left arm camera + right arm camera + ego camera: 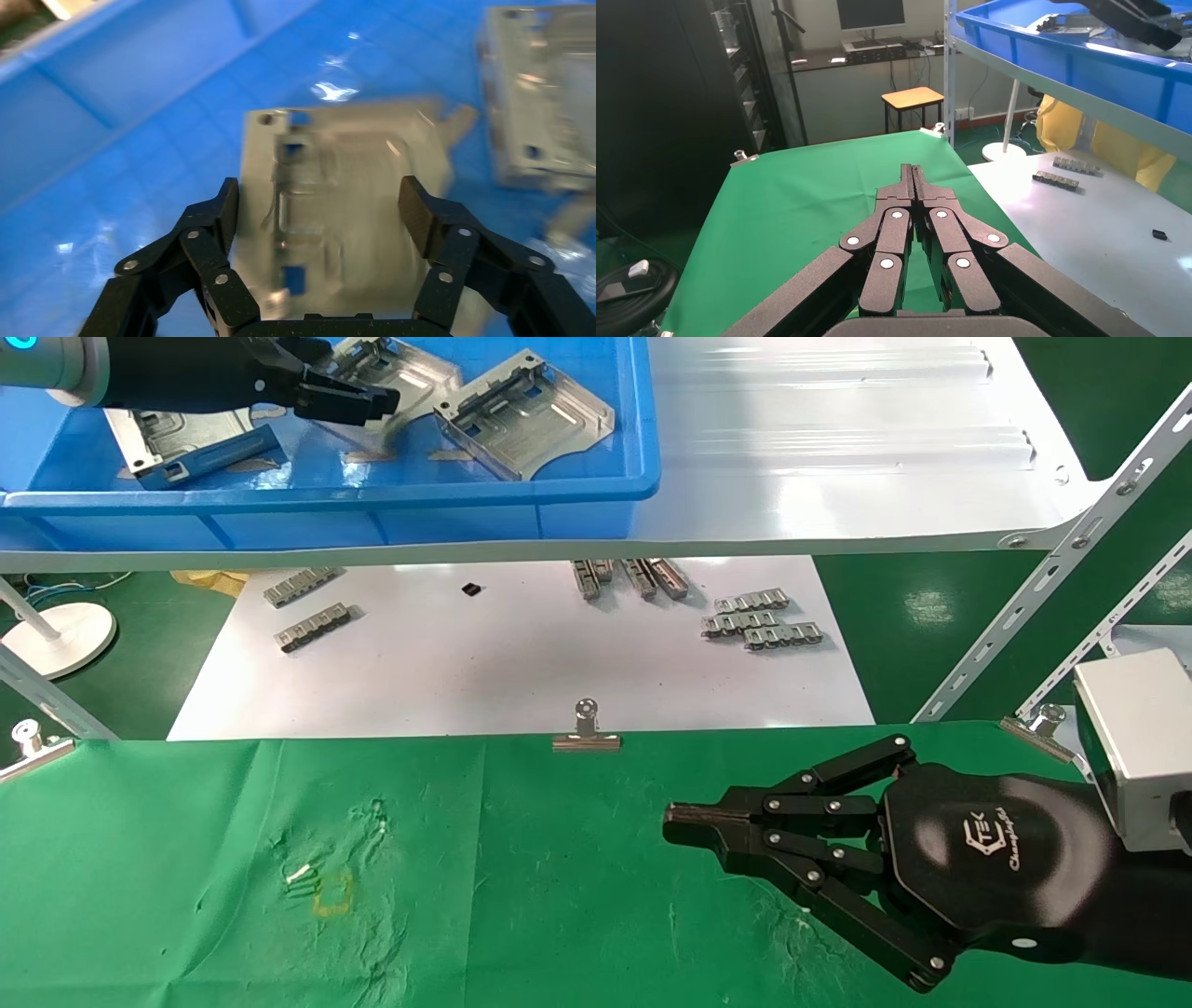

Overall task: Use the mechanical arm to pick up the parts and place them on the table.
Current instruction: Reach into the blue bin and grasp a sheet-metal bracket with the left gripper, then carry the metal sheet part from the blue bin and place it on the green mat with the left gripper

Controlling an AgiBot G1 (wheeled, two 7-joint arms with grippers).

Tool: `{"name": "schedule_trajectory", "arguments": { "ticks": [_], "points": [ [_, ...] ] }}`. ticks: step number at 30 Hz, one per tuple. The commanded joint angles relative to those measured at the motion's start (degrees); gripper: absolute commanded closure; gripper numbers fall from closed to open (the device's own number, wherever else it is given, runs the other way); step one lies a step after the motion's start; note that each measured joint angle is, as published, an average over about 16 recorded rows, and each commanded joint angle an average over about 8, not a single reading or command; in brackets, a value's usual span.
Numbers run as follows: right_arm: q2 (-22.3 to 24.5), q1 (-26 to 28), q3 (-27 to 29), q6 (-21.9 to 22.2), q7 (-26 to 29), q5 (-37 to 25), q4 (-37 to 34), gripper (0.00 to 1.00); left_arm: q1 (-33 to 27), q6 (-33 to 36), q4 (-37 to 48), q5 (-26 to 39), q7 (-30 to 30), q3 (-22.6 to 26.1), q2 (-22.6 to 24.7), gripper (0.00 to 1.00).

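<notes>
My left gripper (372,400) reaches into a blue bin (372,514) on the white shelf. In the left wrist view it (321,207) is open, its fingers on either side of a silver-grey sheet-metal part (344,175) lying on the bin floor; I see no contact. This part (410,370) is partly hidden by the gripper in the head view. A second part (526,416) lies to the right of it and shows in the left wrist view (541,98). A third part (177,435) lies under the arm. My right gripper (672,826) is shut and empty, high over the green table (279,822).
The glossy white shelf (838,449) overhangs a white sheet (521,663) with small toothed metal strips (759,621). Binder clips (586,728) edge the green cloth. Slanted shelf struts (1043,607) stand at the right. A white round base (60,635) stands at the left.
</notes>
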Motion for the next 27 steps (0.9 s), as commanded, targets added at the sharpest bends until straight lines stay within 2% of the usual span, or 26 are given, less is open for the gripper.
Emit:
{"name": "schedule_trajectory", "arguments": {
  "ticks": [1, 2, 3, 9, 11, 27],
  "points": [
    [0.00, 0.00, 0.00, 0.00, 0.00, 0.00, 0.00, 1.00, -0.43, 2.22, 0.38, 0.26, -0.08, 0.20, -0.18, 1.00],
    [0.00, 0.00, 0.00, 0.00, 0.00, 0.00, 0.00, 0.98, -0.53, 2.65, 0.48, 0.31, -0.09, 0.23, -0.27, 1.00],
    [0.00, 0.00, 0.00, 0.00, 0.00, 0.00, 0.00, 0.92, -0.60, 2.90, 0.57, 0.34, -0.09, 0.26, -0.34, 1.00],
    [0.00, 0.00, 0.00, 0.00, 0.00, 0.00, 0.00, 0.16, -0.65, 2.15, 0.98, 0.26, -0.15, 0.20, -0.67, 1.00],
    [0.00, 0.00, 0.00, 0.00, 0.00, 0.00, 0.00, 0.00, -0.60, 1.52, 1.07, 0.22, -0.14, 0.17, -0.83, 1.00],
    [0.00, 0.00, -0.01, 0.00, -0.01, 0.01, 0.00, 0.00, -0.28, -4.63, 1.51, 0.87, -0.46, 0.62, -1.55, 1.00]
  ]
}}
